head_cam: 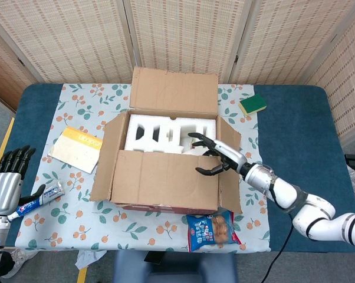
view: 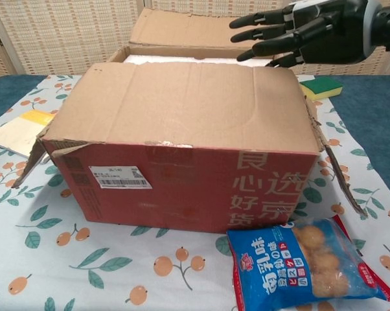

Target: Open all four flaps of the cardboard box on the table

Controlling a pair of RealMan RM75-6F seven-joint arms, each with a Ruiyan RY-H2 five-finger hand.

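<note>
The cardboard box (head_cam: 166, 200) sits mid-table, with white foam (head_cam: 166, 132) inside. Its back flap (head_cam: 174, 91) stands open, and the left flap (head_cam: 109, 141) and right flap (head_cam: 230, 138) lean outward. The front flap (head_cam: 163, 177) still slopes over the box's front half. In the chest view the front flap (view: 182, 97) is tilted up and hides most of the foam. My right hand (head_cam: 216, 159) reaches in from the right with fingers spread, at the flap's far edge. From the chest, the right hand (view: 298, 35) hovers just above that edge. My left hand (head_cam: 9, 180) hangs off the table's left side, fingers apart, holding nothing.
A snack bag (head_cam: 213, 230) lies against the box's front right corner, also in the chest view (view: 308, 265). A toothpaste tube (head_cam: 39, 200) and a yellow booklet (head_cam: 76, 148) lie left of the box. A green sponge (head_cam: 252, 104) sits at the back right.
</note>
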